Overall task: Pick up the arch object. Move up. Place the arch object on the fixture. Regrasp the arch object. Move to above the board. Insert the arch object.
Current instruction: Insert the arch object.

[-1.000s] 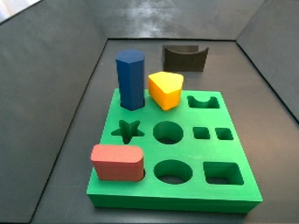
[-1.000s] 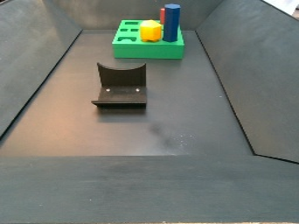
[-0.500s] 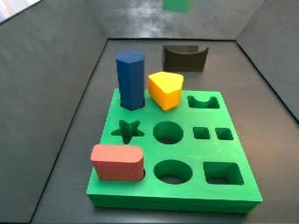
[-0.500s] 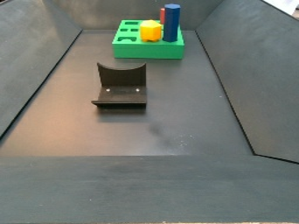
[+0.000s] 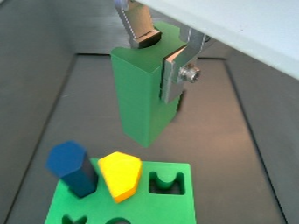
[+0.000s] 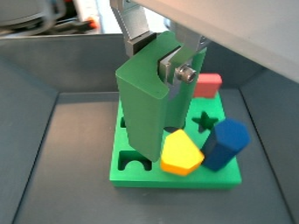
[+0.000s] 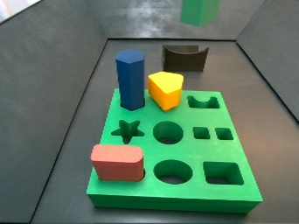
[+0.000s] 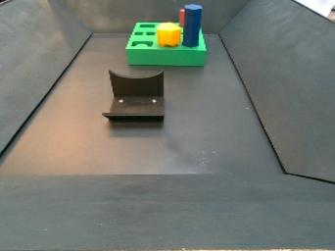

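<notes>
Tool (image 5: 162,54) pinches the arch object (image 5: 140,96) in a wrist view, high over the board (image 5: 163,206). Side view: arch object (image 7: 200,10) has dropped further into frame than half a second ago, so insertion is approaching; fixture (image 7: 184,59) stands empty.

No text, label, brand, number or sign can be read in any of the views. The board (image 7: 176,149), the arch object (image 5: 145,96) held by the gripper (image 5: 156,72), and the fixture (image 8: 133,96) all have plain faces without any writing. The grey walls and the floor are also plain.
</notes>
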